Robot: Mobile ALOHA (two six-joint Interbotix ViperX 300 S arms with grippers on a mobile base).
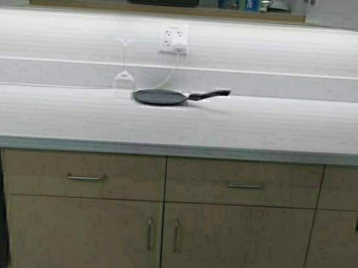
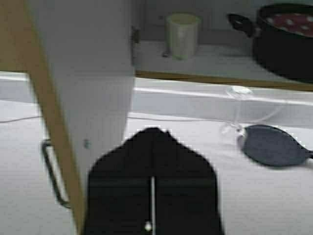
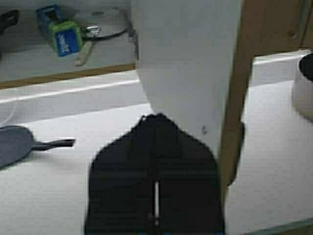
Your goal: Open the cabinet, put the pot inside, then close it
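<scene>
A white countertop (image 1: 179, 125) fills the middle of the high view, with tan base cupboards (image 1: 161, 218) and their drawer fronts across the lower half. At upper centre of the counter lies a flat black frying pan (image 1: 161, 97), its long handle pointing right. Just to its left stands an upturned wine glass (image 1: 124, 70), and behind them a white wall socket (image 1: 173, 40) trails a cord down toward the pan.

Along the top edge of the high view runs the wooden shelf of the cabinet (image 1: 168, 10), standing open. The pot (image 2: 288, 41) sits on that shelf, seen at the upper right of the left wrist view with its dotted pink-red inside showing and one short handle toward the left. A pale cup (image 2: 183, 35) stands on the same shelf, well apart from the pot.

Neither arm shows in the high view. In the left wrist view the left gripper (image 2: 152, 147) has its black fingers pressed together, closed on nothing, their tips just at the white inner face of the open left door (image 2: 83, 88); the door's curved silver handle (image 2: 53, 174) shows at lower left. In the right wrist view the right gripper (image 3: 156, 132) is likewise closed and empty, tips against the open right door (image 3: 188, 68). A blue and green box (image 3: 61, 32) and a glass lid (image 3: 100, 22) rest on the shelf at upper left.
</scene>
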